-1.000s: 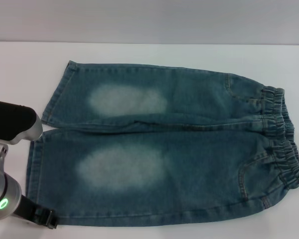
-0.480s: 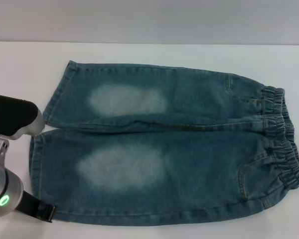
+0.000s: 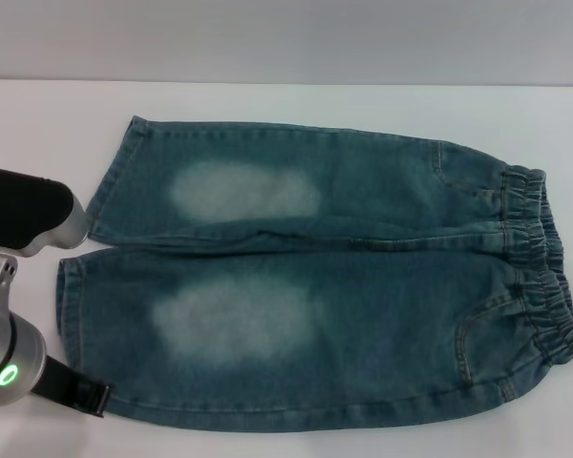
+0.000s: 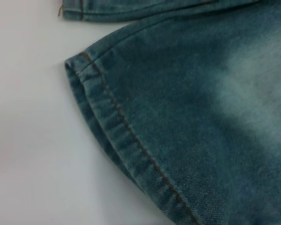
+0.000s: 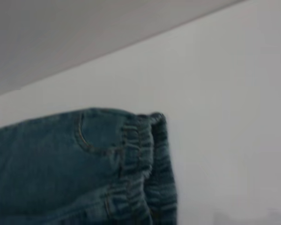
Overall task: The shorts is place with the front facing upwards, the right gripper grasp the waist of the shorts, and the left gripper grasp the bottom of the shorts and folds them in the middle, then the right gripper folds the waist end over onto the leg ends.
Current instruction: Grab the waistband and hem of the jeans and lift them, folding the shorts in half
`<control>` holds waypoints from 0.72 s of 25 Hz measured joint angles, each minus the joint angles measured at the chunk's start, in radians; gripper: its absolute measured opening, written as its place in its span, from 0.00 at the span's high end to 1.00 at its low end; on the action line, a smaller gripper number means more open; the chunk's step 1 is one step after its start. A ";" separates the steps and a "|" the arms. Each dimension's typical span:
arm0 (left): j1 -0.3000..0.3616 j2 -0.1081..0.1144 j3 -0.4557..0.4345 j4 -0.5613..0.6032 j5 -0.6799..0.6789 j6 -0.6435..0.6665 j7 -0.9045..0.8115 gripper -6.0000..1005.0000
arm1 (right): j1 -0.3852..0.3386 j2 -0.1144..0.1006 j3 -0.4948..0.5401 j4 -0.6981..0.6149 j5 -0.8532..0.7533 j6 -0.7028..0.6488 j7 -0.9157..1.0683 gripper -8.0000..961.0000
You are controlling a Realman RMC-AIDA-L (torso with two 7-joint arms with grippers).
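The blue denim shorts [image 3: 344, 286] lie flat on the white table [image 3: 38, 134], pale faded patches up. The gathered waist [image 3: 544, 258] points right and the bottom of the shorts [image 3: 69, 324], both straight leg hems, points left. My left gripper [image 3: 84, 395] shows as a black piece at the near leg's front corner, below the silver arm with its green ring [image 3: 7, 375]. The left wrist view looks closely at the near leg's stitched hem [image 4: 122, 136]. The right wrist view shows the elastic waist [image 5: 150, 159] from a distance. My right gripper is out of view.
White table [image 5: 234, 93] surrounds the shorts on all sides. A grey wall [image 3: 286, 38] runs behind the table's far edge. The left arm's black and silver body [image 3: 19, 224] hangs over the table left of the hems.
The left arm has crept slightly towards the far side along the near leg's hem. That hem has shifted a little to the right.
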 joint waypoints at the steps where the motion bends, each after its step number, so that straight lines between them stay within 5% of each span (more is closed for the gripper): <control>1: -0.001 0.000 0.000 0.001 -0.001 0.000 0.000 0.90 | -0.003 0.000 0.005 0.000 0.000 0.010 -0.004 0.33; 18: -0.038 -0.001 0.000 -0.003 -0.008 0.000 0.005 0.90 | -0.006 0.006 -0.031 0.106 0.050 -0.003 -0.021 0.37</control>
